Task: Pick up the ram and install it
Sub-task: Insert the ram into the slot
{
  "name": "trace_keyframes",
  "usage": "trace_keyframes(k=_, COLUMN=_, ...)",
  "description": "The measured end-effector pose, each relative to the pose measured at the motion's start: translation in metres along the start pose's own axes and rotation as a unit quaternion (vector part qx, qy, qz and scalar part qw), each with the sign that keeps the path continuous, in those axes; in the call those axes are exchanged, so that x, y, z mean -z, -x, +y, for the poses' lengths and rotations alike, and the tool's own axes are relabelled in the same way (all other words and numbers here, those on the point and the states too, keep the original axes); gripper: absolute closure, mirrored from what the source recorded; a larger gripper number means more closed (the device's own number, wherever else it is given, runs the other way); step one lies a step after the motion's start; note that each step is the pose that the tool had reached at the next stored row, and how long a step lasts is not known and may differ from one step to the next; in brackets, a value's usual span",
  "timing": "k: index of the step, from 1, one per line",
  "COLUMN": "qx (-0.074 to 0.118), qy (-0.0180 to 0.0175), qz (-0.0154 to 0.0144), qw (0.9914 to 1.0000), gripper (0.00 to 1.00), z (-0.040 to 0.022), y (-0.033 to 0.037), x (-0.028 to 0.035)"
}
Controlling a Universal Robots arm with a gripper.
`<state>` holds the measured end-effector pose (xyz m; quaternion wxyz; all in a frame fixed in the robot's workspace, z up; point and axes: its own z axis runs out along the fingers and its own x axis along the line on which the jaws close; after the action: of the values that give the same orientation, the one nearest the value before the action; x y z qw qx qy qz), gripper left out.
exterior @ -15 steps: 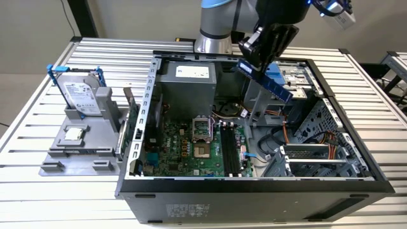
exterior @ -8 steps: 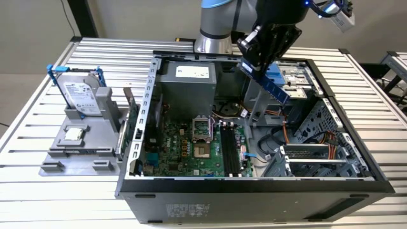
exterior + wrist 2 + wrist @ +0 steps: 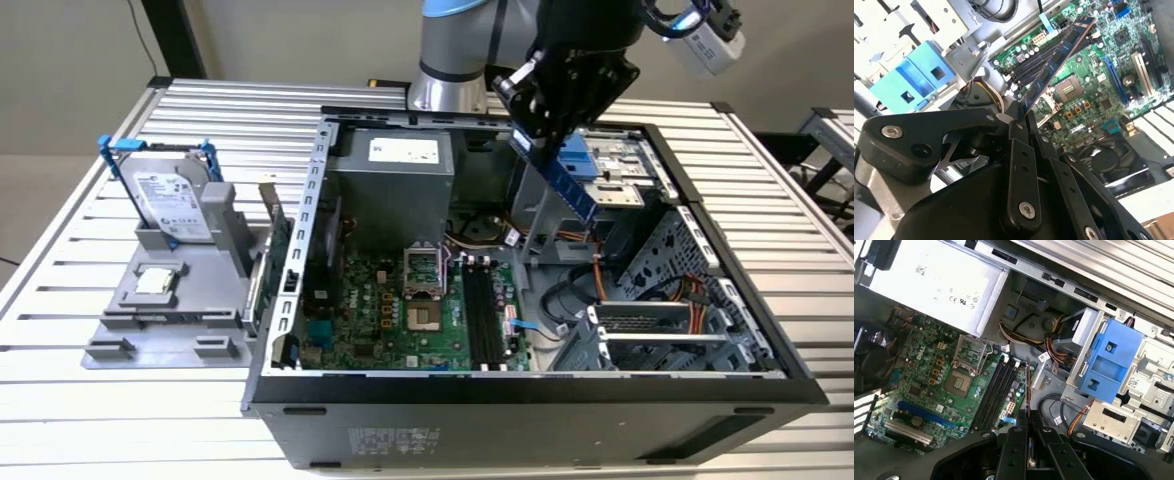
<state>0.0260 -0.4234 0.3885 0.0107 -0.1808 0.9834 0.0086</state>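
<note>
We see a table [image 3: 134, 400] made of silver slatted profiles, and behind it a plain beige wall [image 3: 67, 40] of the room; on the table lies an open computer case [image 3: 534, 420], its side taken off, so that we look down into it. On the floor of the case lies the green motherboard [image 3: 387, 320]; its long black slots [image 3: 483, 320] run side by side, just beside the processor socket [image 3: 420, 285]; above them in the exterior view stands the grey power supply [image 3: 394, 180]. The gripper [image 3: 530, 135] hangs over the upper part of the case; in both wrist views its fingers [image 3: 1019, 135] are pressed together on one end of the ram [image 3: 1059, 55], pinching it firmly. The ram [image 3: 567, 185] is in the air, tilted, with its free end lower and toward the exterior view's right; it is well apart from the slots and touches nothing but the fingers. In the first wrist view we see the ram [image 3: 1027, 385] edge-on, as a thin line rising from the gripper [image 3: 1026, 415]. Near it is a blue bracket [image 3: 1109, 360] on the drive cage; orange and black cables [image 3: 587, 270] lie between this cage and the motherboard. Outside the case, at the exterior view's left, a hard drive [image 3: 174, 205] in a blue frame stands upright on a grey stand [image 3: 160, 310].
</note>
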Motion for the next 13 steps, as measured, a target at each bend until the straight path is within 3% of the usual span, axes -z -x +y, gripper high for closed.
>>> trace_keyframes(k=4, qx=-0.034, qy=-0.0008, qz=-0.0005, qw=0.99942, gripper=1.00, z=0.0000, y=0.0000, x=-0.0001)
trace_keyframes(k=7, qx=-0.060, qy=-0.0014, qz=-0.0008, qw=0.99822, gripper=1.00, z=0.0000, y=0.0000, x=-0.0001)
trace_keyframes(k=10, qx=-0.084, qy=-0.0020, qz=-0.0011, qw=0.99643, gripper=1.00, z=0.0000, y=0.0000, x=-0.0002)
trace_keyframes(k=13, qx=-0.109, qy=-0.0026, qz=-0.0014, qw=0.99402, gripper=1.00, z=0.0000, y=0.0000, x=-0.0003)
